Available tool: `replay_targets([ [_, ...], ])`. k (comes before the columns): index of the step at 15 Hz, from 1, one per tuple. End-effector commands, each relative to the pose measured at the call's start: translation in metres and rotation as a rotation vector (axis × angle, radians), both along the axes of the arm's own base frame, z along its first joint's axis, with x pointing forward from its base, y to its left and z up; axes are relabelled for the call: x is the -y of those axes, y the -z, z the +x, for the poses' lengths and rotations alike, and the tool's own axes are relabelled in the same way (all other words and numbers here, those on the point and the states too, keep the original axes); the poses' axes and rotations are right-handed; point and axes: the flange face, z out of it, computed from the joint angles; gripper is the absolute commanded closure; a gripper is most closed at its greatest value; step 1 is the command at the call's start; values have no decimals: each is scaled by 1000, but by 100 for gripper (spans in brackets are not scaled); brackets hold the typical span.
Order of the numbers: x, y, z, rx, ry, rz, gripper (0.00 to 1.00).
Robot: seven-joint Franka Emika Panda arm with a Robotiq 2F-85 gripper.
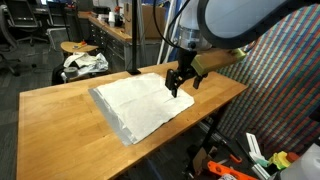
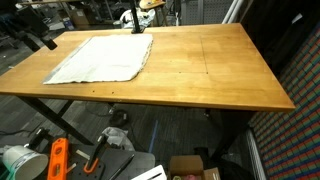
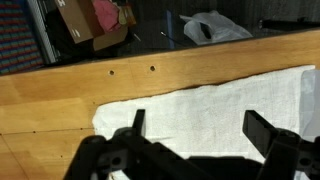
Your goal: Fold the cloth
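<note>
Hand point(image 3: 200, 135) fingers point(image 3: 265, 130) spread wide apart, nothing gripped, held well above the cloth point(image 3: 215, 105); the tips don't touch it. In the wrist view the cloth's edge runs roughly parallel to the bench point(image 3: 60, 95) edge, with a strip of bare wood and two small holes point(image 3: 152, 68) between them. Past that edge, down on the floor: open cardboard box point(image 3: 85, 20) and a white plastic bag point(image 3: 215, 28). In both exterior views the cloth point(image 1: 140, 105) point(image 2: 100, 58) lies spread flat, unfolded and wrinkly, at one end of the bench point(image 1: 50, 110) point(image 2: 210, 70). One cloth corner stops short of the bench's near long edge in an exterior view, and the hand point(image 1: 180, 85) is over the cloth's near side, near the same long edge. Beyond the bench's far end, a white bundle with dark patches point(image 1: 85, 63) sits in front of a round stool point(image 1: 70, 47).
</note>
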Motion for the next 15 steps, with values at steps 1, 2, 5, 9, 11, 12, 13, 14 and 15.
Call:
replay_targets([
  [1,0,0,0,-1,0,0,0],
  [2,0,0,0,-1,0,0,0],
  [5,0,0,0,-1,0,0,0],
  [9,0,-1,0,-1,0,0,0],
  [11,0,-1,0,-1,0,0,0],
  [12,1,0,2,-3,0,-2,0],
  [13,5,-1,7,-15,-18,12,0],
  [14,10,-3,12,-18,-20,28,0],
  [15,19,-4,20,-40,-19,54,0],
])
